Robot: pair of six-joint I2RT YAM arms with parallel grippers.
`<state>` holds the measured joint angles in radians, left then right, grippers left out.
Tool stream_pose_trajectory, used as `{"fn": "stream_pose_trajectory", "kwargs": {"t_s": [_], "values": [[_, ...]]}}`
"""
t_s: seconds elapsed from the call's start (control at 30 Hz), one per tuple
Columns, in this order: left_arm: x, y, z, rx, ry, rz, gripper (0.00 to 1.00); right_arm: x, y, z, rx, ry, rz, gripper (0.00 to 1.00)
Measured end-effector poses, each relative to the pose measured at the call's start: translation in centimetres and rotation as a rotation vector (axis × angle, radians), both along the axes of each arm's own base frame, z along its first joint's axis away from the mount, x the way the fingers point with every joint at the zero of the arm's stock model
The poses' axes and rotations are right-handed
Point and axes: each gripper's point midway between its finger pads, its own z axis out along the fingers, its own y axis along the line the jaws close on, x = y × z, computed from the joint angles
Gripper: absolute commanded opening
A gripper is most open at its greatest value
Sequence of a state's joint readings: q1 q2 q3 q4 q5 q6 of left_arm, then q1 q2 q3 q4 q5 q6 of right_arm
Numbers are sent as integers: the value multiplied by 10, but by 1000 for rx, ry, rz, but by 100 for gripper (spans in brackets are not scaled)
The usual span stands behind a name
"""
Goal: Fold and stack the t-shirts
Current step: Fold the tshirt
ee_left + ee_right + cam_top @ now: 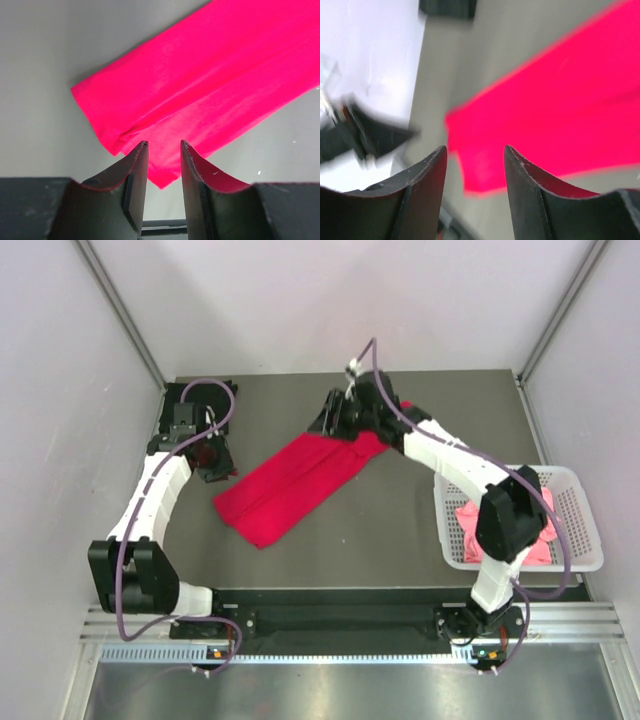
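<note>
Red shirt [300,475] lying as a long, narrow folded strip on the desk [400,530], one arm at each end. The left gripper [164,146] was open, its jaws a little apart with nothing between them. The strip's near end lay just ahead of and below its fingertips, apart from them. The right gripper [475,150] was also open and empty, and the strip's far end lay behind it, under that arm. That wrist picture was blurred, so I could not tell how close its fingers [427,172] were to the cloth. A pink shirt [468,516] sat in the basket [578,502], well behind the right gripper and beside that arm's elbow.

I judged the step in hand to be taking both ends so the strip could be folded across its length. Several faults seemed possible from here:

- The left gripper's jaws stood narrow, and a shallow bite could catch only the top layer and pull the lengthwise fold open.
- With the right view blurred, I might misjudge the height, pressing the fingers into the desk or closing on air.
- If one end came up before the other, the strip could twist or drag across the desk, giving a crooked fold.
- Soft cloth held by a thin edge might slip out partway through the carry.
</note>
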<state>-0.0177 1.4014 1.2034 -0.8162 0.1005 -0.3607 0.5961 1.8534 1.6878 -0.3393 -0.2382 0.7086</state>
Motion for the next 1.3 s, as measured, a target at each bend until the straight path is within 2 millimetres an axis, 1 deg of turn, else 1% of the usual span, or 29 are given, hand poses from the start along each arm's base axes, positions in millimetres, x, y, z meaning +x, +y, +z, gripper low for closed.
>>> {"fn": "stream_pose_trajectory", "kwargs": {"t_s": [0.07,0.17,0.23,0.3,0.33,0.37,0.47,0.57,0.67,0.73,0.8,0.93,0.97,1.0,1.07,1.17,1.23,1.3], "values": [[0,-2,4,-10,-12,-1,37,-41,10,-24,29,86,70,50],[-1,-3,9,-21,-25,1,37,-81,22,-67,52,219,128,51],[-4,-4,14,-30,-40,8,36,-107,27,-95,62,317,142,53],[-10,-5,17,-38,-50,17,34,-133,33,-118,76,402,147,57],[-14,-6,19,-41,-53,19,35,-143,36,-125,87,432,145,60],[-17,-6,19,-44,-55,22,35,-154,40,-132,101,460,147,99],[-28,-7,18,-53,-52,33,35,-182,54,-142,136,526,150,100],[-37,-8,16,-56,-43,41,35,-203,76,-133,182,543,173,100],[-42,-8,17,-59,-44,47,35,-218,95,-125,229,550,189,100],[-45,-7,20,-57,-50,48,35,-223,100,-126,244,559,176,99],[-47,-7,22,-54,-59,49,35,-226,99,-133,239,562,150,100],[-53,-6,22,-50,-68,52,35,-222,89,-153,162,524,91,100],[-54,-5,21,-50,-69,52,35,-223,86,-155,138,505,94,100],[-55,-5,21,-48,-68,53,35,-223,83,-155,118,483,98,100],[-56,-5,18,-46,-66,54,35,-224,78,-148,106,440,119,100],[-59,-4,13,-41,-53,58,35,-231,68,-140,144,405,141,100],[-60,-4,10,-40,-47,58,35,-236,62,-143,184,395,149,100],[-60,-3,10,-37,-45,60,35,-239,53,-155,198,407,142,100]]}}
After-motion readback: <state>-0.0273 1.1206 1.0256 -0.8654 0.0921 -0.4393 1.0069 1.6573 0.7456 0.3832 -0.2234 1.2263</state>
